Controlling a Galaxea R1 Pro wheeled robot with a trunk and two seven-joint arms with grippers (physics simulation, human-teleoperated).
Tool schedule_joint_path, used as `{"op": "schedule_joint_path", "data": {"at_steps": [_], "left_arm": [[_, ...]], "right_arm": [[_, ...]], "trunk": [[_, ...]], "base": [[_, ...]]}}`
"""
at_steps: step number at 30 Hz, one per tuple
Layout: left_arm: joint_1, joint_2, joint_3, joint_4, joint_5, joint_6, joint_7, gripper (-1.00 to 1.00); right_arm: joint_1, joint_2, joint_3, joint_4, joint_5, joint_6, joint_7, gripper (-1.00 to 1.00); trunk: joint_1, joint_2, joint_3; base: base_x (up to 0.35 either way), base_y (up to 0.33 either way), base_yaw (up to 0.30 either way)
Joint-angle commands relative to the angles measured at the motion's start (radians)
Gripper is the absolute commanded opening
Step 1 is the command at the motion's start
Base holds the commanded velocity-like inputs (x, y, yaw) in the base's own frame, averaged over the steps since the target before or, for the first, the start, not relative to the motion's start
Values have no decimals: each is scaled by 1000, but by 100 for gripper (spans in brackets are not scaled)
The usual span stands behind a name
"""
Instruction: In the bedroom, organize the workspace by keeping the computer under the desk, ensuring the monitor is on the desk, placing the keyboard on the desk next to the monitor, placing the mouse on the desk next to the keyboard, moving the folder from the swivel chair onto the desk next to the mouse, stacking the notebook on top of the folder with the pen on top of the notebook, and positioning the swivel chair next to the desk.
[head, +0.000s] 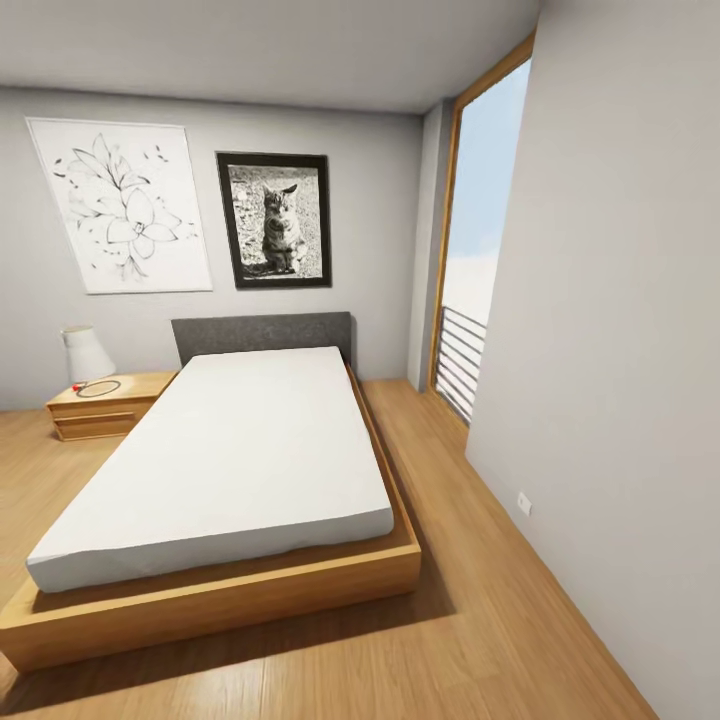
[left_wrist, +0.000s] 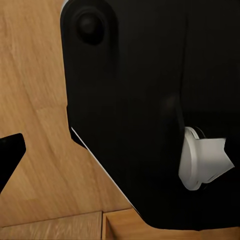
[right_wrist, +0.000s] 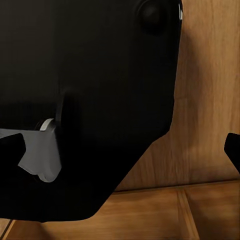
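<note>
No legible text, label, brand, number or sign anywhere.

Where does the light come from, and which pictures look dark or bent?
Head view: daylight enters by the window, the bed shades the floor, straight lines bend at the edges. Both wrist views: a black robot part looms dark and featureless.
</note>
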Motion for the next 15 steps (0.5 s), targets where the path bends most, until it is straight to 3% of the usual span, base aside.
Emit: {"op": "schedule_joint_path", "data": {"at_steps": [1, 10, 15], "left_arm": [[0, 0, 0, -2, 0, 1, 0, 100], [0, -2, 1, -2, 1, 1, 0, 100], [0, -3, 1, -3, 2, -1, 0, 100]], "right_arm": [[-1, 0, 0, 1, 1, 1, 0, 100], [-1, 0, 0, 1, 0, 1, -1, 100], [-1, 1, -1, 1, 0, 0, -1, 100]], "trunk": [[-4, 6, 2], [-38, 69, 30], [-38, 69, 30]], "base": [[0, 0, 0], [0, 0, 0], [0, 0, 0]]}}
